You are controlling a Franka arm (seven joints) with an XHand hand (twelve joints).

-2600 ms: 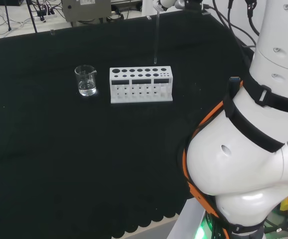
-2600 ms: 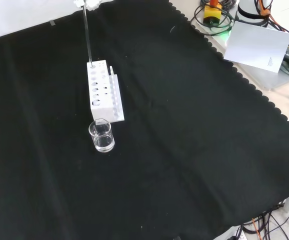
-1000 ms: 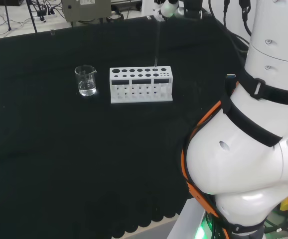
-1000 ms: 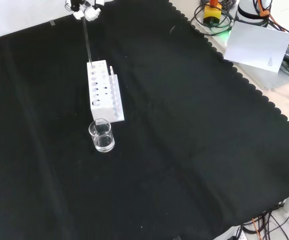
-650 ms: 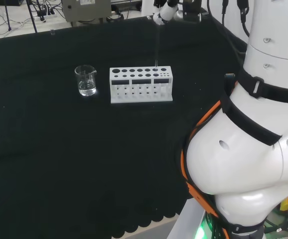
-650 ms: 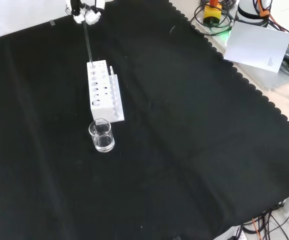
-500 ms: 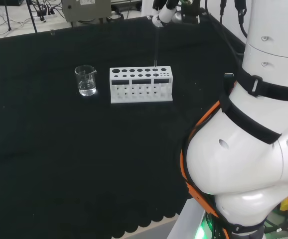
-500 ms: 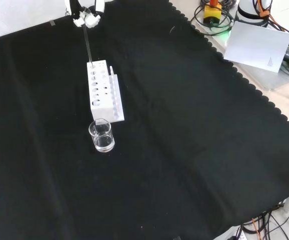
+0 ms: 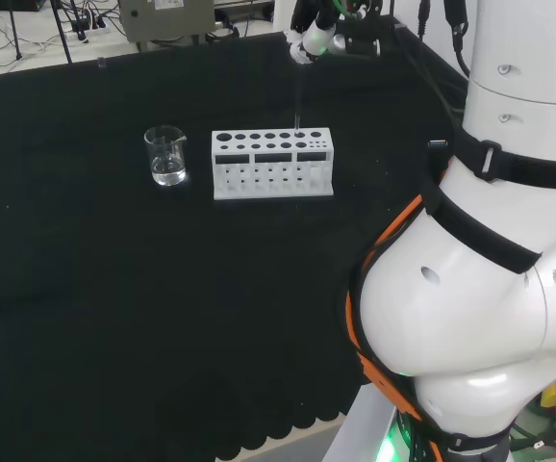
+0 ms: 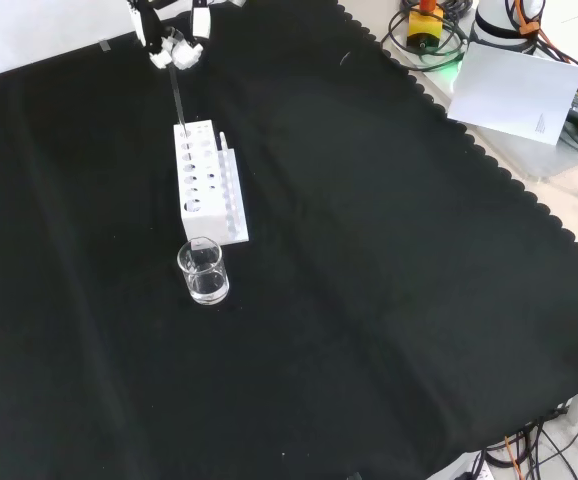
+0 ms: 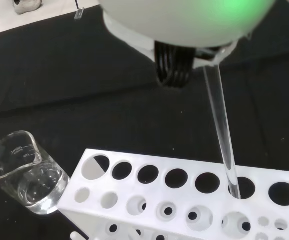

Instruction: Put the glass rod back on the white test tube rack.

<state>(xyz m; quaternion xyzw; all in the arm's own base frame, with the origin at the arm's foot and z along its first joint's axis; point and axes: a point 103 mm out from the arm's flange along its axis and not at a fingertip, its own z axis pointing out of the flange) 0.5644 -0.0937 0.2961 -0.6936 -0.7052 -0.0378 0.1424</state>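
On the worktop (image 10: 389, 300), which is covered with a black cloth, the front view shows a small clear glass beaker (image 10: 203, 271) nearest to us, with a little clear water in the bottom. Just behind it, not touching, stands the white plastic test tube rack (image 10: 204, 182) with rows of round holes in its top. The rack runs away from us in this view, and in the head view it lies sideways, with the beaker (image 9: 166, 155) to its left. The wrist view looks down on the rack (image 11: 184, 195) from close by, and there the beaker (image 11: 22, 172) sits beside one end of it. The long thin clear glass rod (image 11: 221, 130) goes down into one of the big holes in the back row, the second hole from the end that is far from the beaker. Its lower end is inside the hole, below the rack's top. In the front view the rod (image 10: 176, 95) stands almost straight up from the far end of the rack, leaning just a little. In the head view the rod (image 9: 298, 91) is a faint line going up from the right part of the rack (image 9: 272, 163). At the top of the rod is the black and white hand (image 10: 172, 40), with its fingertips curled in and pinching the rod's upper end. In the head view the hand (image 9: 315, 37) hangs above the rack, near the far edge of the cloth.
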